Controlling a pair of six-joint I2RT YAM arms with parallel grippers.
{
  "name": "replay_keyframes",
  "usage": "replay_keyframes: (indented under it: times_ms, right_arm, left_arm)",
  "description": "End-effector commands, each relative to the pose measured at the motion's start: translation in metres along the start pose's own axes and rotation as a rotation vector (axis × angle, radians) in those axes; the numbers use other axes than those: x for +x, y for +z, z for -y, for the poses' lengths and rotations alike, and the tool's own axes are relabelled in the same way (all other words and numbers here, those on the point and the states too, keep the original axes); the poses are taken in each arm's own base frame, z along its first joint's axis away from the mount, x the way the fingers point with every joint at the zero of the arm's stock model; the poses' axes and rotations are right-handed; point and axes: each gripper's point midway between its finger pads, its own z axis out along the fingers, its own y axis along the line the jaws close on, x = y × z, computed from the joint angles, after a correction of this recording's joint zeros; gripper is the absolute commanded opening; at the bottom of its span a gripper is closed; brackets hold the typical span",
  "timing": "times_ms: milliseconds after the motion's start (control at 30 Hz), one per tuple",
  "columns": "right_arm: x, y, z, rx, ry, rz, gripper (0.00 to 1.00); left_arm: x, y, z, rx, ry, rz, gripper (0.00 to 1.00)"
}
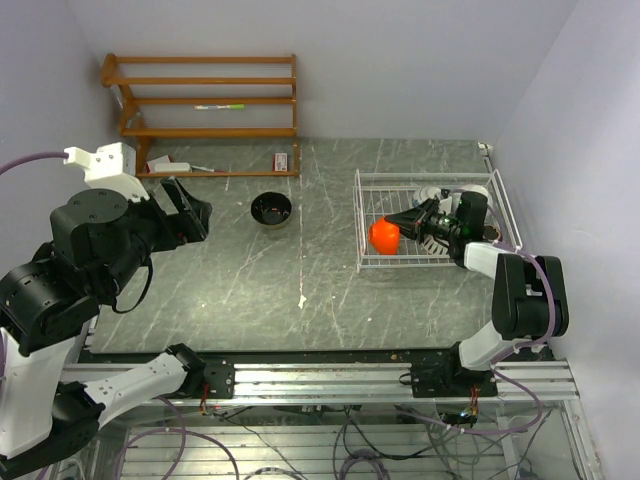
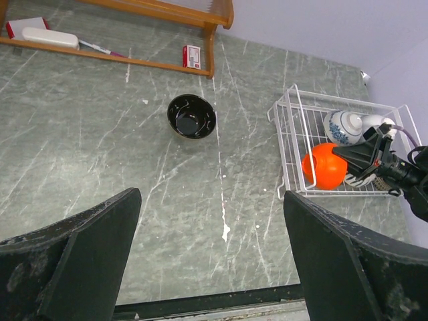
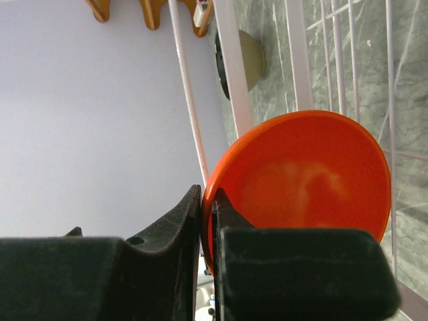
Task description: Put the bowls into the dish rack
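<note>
While pinched at rim by right claw [image 3: 207, 200], fingers clamped either side of wall, orange-red bowl [image 3: 301, 180] stands on edge inside dish rack [image 1: 362, 215], by rack's left wall. Judged stiff, smooth, fairly light; thin rim grip could slip or pivot. Rim is only practical hold. Dark bowl [image 1: 271, 209] upright on table [image 1: 250, 300], well apart. Left claw [image 2: 210, 257] spread wide, empty.

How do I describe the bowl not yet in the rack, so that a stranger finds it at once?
Start at the brown wooden shelf at the far edge of the grey table. Just in front of its right end stands a dark bowl, alone and upright. It is the only bowl outside the white wire rack, and it is glossy black inside.
</note>
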Motion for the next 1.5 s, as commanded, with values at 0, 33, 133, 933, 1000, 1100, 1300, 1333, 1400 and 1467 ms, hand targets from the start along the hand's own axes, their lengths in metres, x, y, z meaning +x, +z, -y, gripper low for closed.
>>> replay_keyframes:
  times_ms: [0,33,133,933,1000,1100,1300,1333,1400,1467]
  right_arm:
    - [0.0,0.008,0.009,0.034,0.005,-0.006,0.05]
    - [0.0,0.008,0.012,0.041,0.012,-0.006,0.05]
    - [0.003,0.008,0.029,0.087,0.033,-0.012,0.06]
    - [-0.04,-0.02,0.039,0.264,-0.066,0.108,0.35]
    - [-0.042,-0.022,0.036,0.274,-0.088,0.112,0.36]
    - [-0.046,-0.027,0.035,0.314,-0.115,0.119,0.38]
    - [-0.054,-0.041,0.042,0.445,-0.178,0.141,0.41]
    - [-0.058,-0.043,0.04,0.466,-0.192,0.144,0.42]
    - [-0.062,-0.047,0.041,0.508,-0.214,0.148,0.44]
    - [-0.066,-0.052,0.043,0.557,-0.233,0.157,0.45]
  left_arm:
    - [-0.003,0.003,0.008,0.031,0.003,0.01,0.99]
    - [-0.003,0.003,0.008,0.029,0.002,0.011,0.99]
    - [-0.004,0.003,0.007,0.025,0.005,0.012,0.99]
    - [-0.004,0.012,0.01,0.017,0.042,0.01,0.99]
    - [-0.004,0.013,0.012,0.021,0.044,0.01,0.99]
    - [-0.005,0.014,0.013,0.026,0.044,0.01,0.99]
    - [-0.003,0.012,0.012,0.03,0.039,0.01,0.99]
    - [-0.003,0.013,0.012,0.029,0.038,0.009,0.99]
    - [-0.002,0.012,0.012,0.031,0.034,0.009,0.99]
    - [-0.001,0.012,0.012,0.034,0.03,0.008,0.99]
